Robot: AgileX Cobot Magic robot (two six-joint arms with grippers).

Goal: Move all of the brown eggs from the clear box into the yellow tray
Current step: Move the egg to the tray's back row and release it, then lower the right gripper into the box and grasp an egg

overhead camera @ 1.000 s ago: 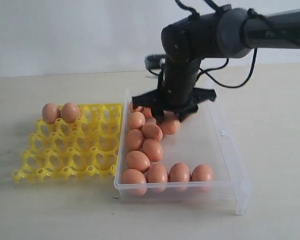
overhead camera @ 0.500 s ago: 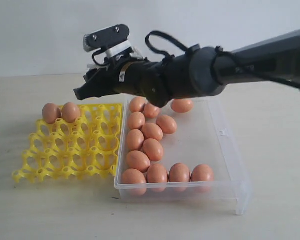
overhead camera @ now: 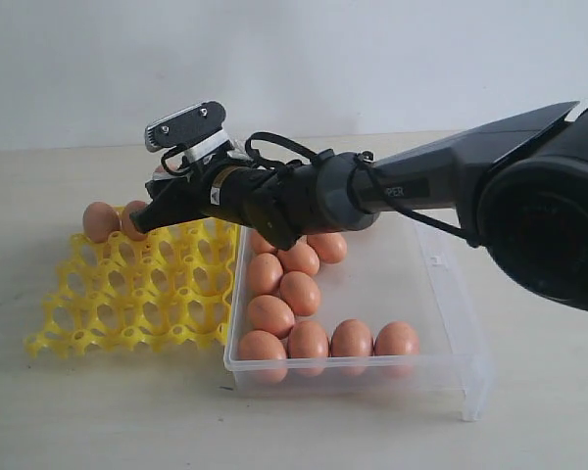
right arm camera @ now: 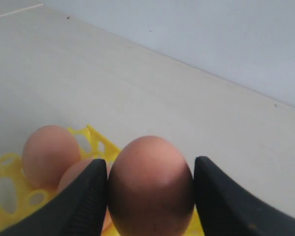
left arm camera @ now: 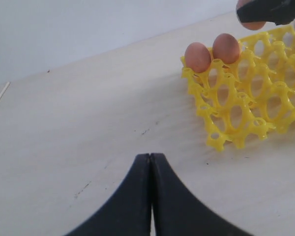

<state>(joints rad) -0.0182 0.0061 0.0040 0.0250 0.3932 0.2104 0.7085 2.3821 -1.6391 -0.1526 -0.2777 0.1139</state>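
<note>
My right gripper (right arm camera: 150, 163) is shut on a brown egg (right arm camera: 150, 189); its arm reaches across to the left, and the gripper (overhead camera: 143, 221) hangs over the back row of the yellow tray (overhead camera: 127, 294). Two brown eggs (overhead camera: 100, 221) sit in the tray's back-left cups, right beside the held egg; they also show in the left wrist view (left arm camera: 197, 56). Several more brown eggs (overhead camera: 300, 292) lie in the clear box (overhead camera: 451, 294), along its left side and front wall. My left gripper (left arm camera: 150, 157) is shut and empty, held well above bare table left of the tray (left arm camera: 236, 113).
The clear box stands directly against the tray's right edge. The right arm's dark body (overhead camera: 372, 191) spans over the back of the box. Bare table (overhead camera: 127, 411) lies in front of the tray and the box. A plain wall runs behind.
The right gripper rose out of the clear box with an egg and swung left, now lower over the tray's back row beside the two seated eggs.
</note>
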